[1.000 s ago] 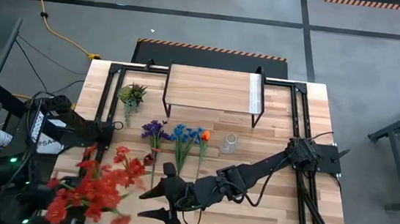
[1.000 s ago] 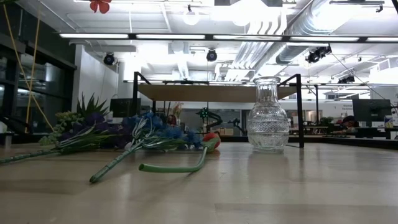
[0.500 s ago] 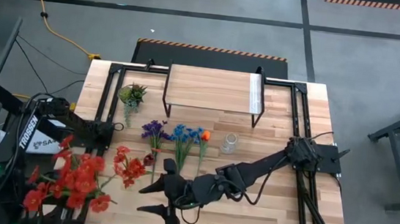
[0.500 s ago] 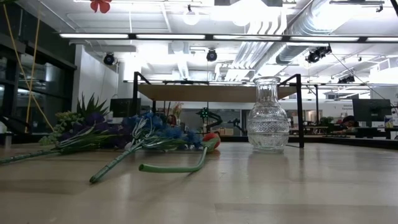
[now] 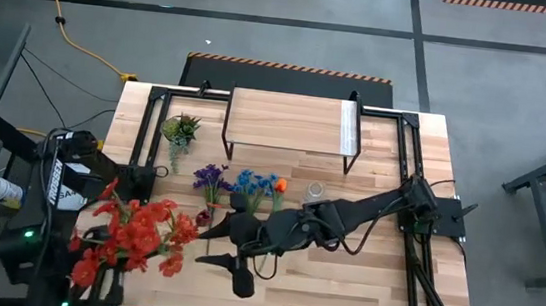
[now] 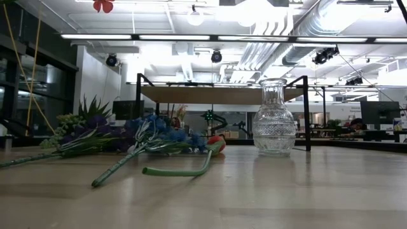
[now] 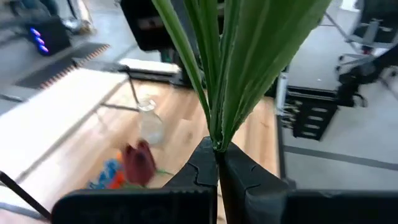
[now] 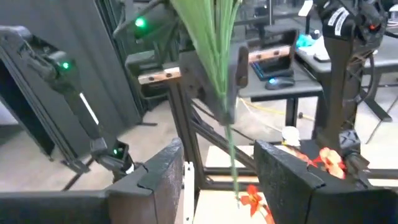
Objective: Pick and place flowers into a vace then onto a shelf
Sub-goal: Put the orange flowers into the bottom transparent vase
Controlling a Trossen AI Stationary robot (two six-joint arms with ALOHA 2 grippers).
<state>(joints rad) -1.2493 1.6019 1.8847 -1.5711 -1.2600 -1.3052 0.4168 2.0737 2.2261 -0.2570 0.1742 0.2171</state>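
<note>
My left gripper (image 7: 217,163) is shut on a bunch of red flowers (image 5: 134,242), held up over the table's near left part; in the high view the blooms hide its fingers. My right gripper (image 5: 226,244) is open, reaching level toward the table's left, a little short of the bunch, whose stems (image 8: 219,68) show ahead of it. Purple (image 5: 211,177), blue (image 5: 248,183) and orange (image 5: 279,185) flowers lie flat on the table. The glass vase (image 5: 314,194) stands upright beside them. The shelf (image 5: 291,123) stands at the far edge. My left gripper pinches the bunched green stems (image 7: 217,138) between its two shut fingers. The stems and leaves fan out beyond the fingertips, and one thin stem end (image 8: 234,168) hangs below the grip. The bunch is lifted clear of the table.
A small green spiky plant (image 5: 180,128) sits at the far left. A dark red bloom (image 5: 203,218) lies near the purple flowers. Black frame rails run along both table sides. Bare wood lies at the near right.
My left wrist has turned and sunk a little; the red bunch swung toward the table's left edge, then back toward the right. My right gripper has gone a little toward the far edge, still open.
</note>
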